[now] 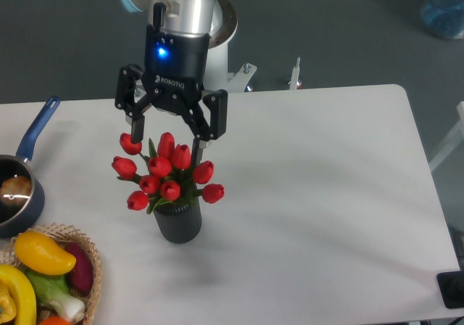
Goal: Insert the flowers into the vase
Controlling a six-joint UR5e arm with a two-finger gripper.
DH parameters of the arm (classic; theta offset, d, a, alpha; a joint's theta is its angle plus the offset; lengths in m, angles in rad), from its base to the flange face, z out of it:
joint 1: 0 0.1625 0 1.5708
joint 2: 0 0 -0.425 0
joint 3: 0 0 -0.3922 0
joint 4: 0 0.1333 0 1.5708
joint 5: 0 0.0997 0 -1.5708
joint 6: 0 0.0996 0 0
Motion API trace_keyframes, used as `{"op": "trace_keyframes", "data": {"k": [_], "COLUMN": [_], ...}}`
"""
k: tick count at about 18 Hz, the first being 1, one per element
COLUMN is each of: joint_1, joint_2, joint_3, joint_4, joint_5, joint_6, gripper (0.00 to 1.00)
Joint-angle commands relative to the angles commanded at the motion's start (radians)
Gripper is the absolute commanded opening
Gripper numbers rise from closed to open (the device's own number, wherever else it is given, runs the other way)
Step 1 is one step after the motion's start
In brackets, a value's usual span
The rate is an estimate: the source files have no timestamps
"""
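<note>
The flowers [168, 173], a bunch of red tulip buds with green leaves, stand upright in the vase [178, 223], a small dark ribbed cylinder on the white table. Their stems are hidden inside it. My gripper [169, 145] hangs just above the bunch with its fingers spread wide apart, open. One fingertip [133, 141] is by the upper left bud and the other sits at the right of the top buds. Nothing is held between them.
A blue-handled saucepan [20, 187] sits at the left table edge. A wicker basket [87, 261] with yellow, purple and green vegetables is at the front left corner. The robot's base mount [232, 75] stands behind the table's far edge.
</note>
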Motion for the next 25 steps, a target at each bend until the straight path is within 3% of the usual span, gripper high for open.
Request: {"op": "trace_keyframes", "data": {"k": [6, 10, 13, 25], "joint_1": [0.127, 0.273, 0.351, 0.459], "joint_2": [0.003, -0.011, -0.035, -0.259], "joint_3": [-0.06, -0.132, -0.147, -0.15], "joint_4": [-0.002, -0.006, -0.008, -0.009], "joint_5": [0.126, 0.129, 0.147, 0.229], "joint_6": [0.159, 0.36, 0.437, 0.695], "gripper": [1.0, 1.0, 1.0, 1.0]}}
